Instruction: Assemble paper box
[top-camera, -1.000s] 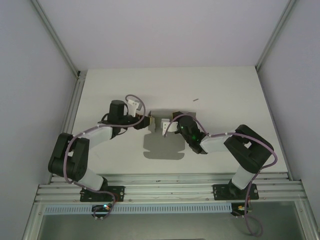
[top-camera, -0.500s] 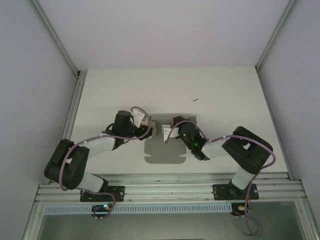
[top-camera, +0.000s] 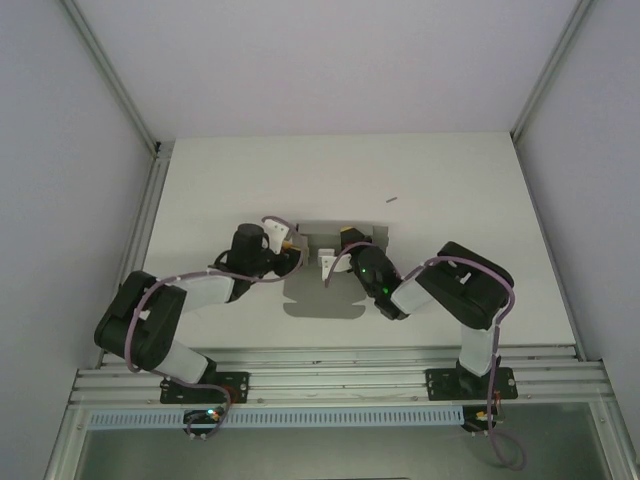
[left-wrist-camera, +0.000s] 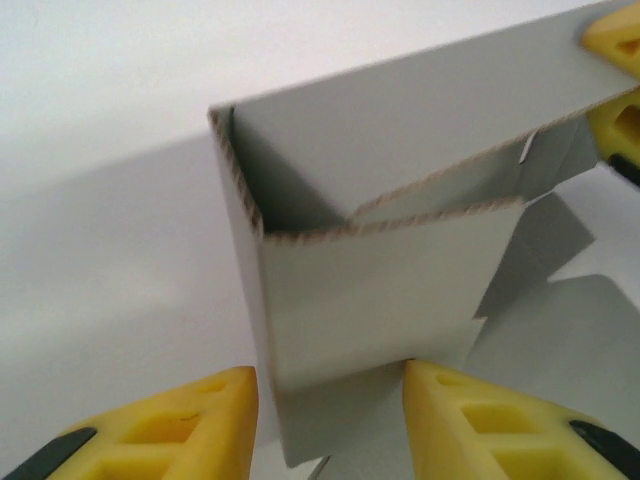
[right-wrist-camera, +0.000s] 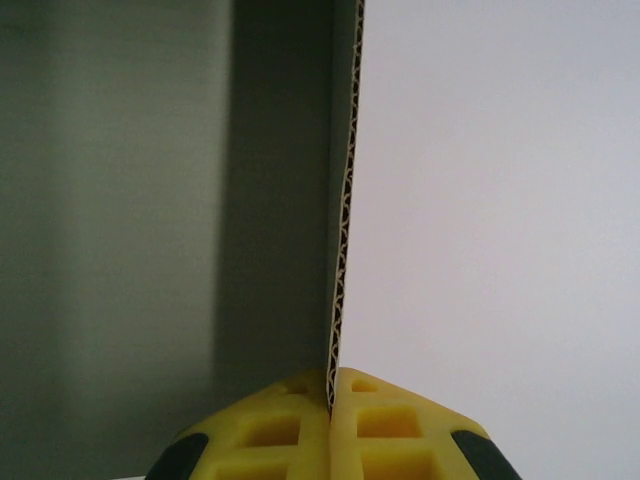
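paper box (top-camera: 322, 298) is half-formed and sits mid-bench (top-camera: 450, 190) between the two arms. Plain grey card: near part lies flat with rounded corners on the near edge, far part is folded up into walls. Faces are matte and smooth, cut edges show brown corrugated fluting. Left wrist view has one corner standing, a long back wall meeting a short side wall. A nearer panel stands upright in front, with a slanted flap edge between the two. left fingers (left-wrist-camera: 170, 435) are spread wide, one on each side of that nearer panel's bottom, and I can't see them clamping it. They're yellow moulded wedges with recessed pockets and black pads. Left arm is folded low, elbow out left, wrist reaching right to the box's left side. right fingers (right-wrist-camera: 290, 405) are pressed together, pinching an upright wall seen edge-on, grey face to its left and white bench to its right. Right arm is doubled back, elbow out right, wrist over the box's raised far part.
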